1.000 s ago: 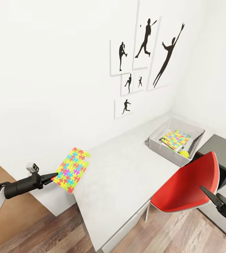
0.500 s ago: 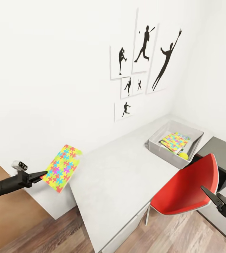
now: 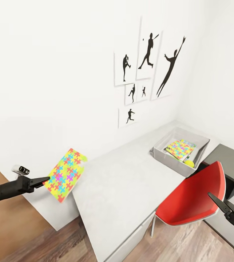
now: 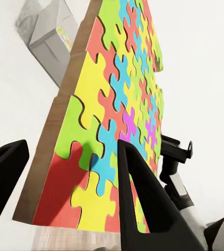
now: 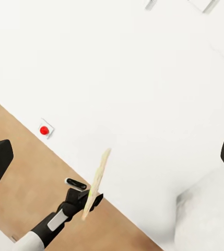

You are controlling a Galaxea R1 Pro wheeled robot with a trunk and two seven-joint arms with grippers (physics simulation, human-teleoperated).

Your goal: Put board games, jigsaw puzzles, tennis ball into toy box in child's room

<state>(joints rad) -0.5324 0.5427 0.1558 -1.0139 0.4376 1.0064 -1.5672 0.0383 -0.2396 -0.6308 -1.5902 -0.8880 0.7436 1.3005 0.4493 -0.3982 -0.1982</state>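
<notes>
My left gripper [image 3: 45, 179] is shut on the lower edge of a multicoloured jigsaw puzzle [image 3: 64, 169], holding it tilted in the air just off the left end of the table [image 3: 124, 178]. Seen along the fingers, the puzzle [image 4: 117, 115] is pinched between the black fingers [image 4: 143, 209]. The grey toy box [image 3: 166, 157] stands at the table's far right end. In it lie a second jigsaw puzzle [image 3: 179, 147] and the tennis ball [image 3: 189, 163]. My right gripper [image 3: 231, 204] hangs open and empty at the lower right, beside the chair. No bed is in view.
A red chair [image 3: 191, 198] is pushed up to the table below the toy box. White drawer fronts [image 3: 131, 242] run under the table edge. Silhouette pictures [image 3: 147, 69] hang on the white wall. A small red knob [image 5: 44, 129] sits low on the wall.
My left gripper has carried the puzzle a little leftward, away from the table's end. The head view has shifted slightly. The right gripper has stayed put.
</notes>
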